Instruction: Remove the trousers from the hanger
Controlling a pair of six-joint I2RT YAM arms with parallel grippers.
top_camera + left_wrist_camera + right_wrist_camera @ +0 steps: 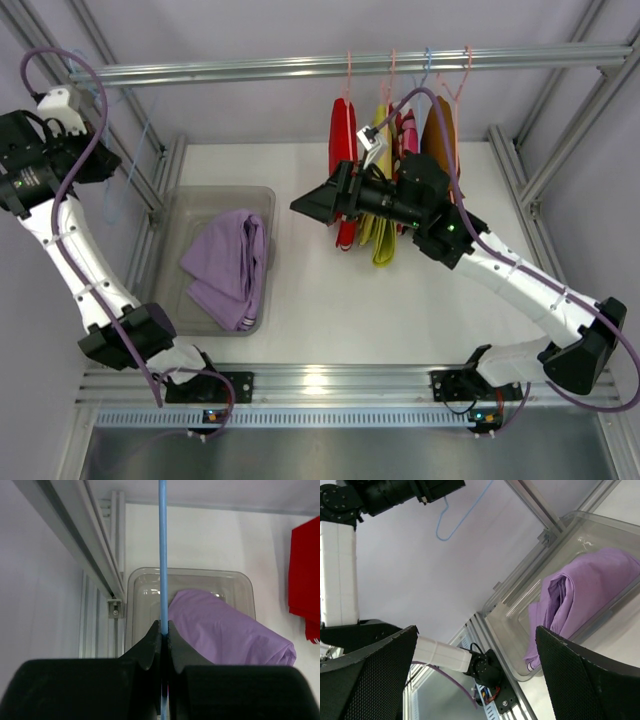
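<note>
The left gripper is raised and clamped tight on the thin wire of a blue hanger, which runs straight up from between its fingers. This hanger carries no cloth. Below and ahead of this gripper a clear bin sits on the white counter. The lilac trousers lie in the bin, loosely folded. They fill the side to the right of this gripper, and the bin floor on the near left side is bare.

The right gripper is spread wide and holds nothing. It points across the counter toward the bin, which lies ahead of it and lower, and its wrist view shows the lilac folds through the bin's clear wall.

Just behind its fingers, beside the wrist, the red trousers and the yellow-green trousers hang on hangers from the rail. A pink cloth and an orange cloth hang farther back along the arm. The arm crosses in front of the hanging cloth in the top view. It may be brushing the yellow-green trousers, but the angle does not settle that. The edge of the red trousers also shows far off to the right of the left gripper.
</note>
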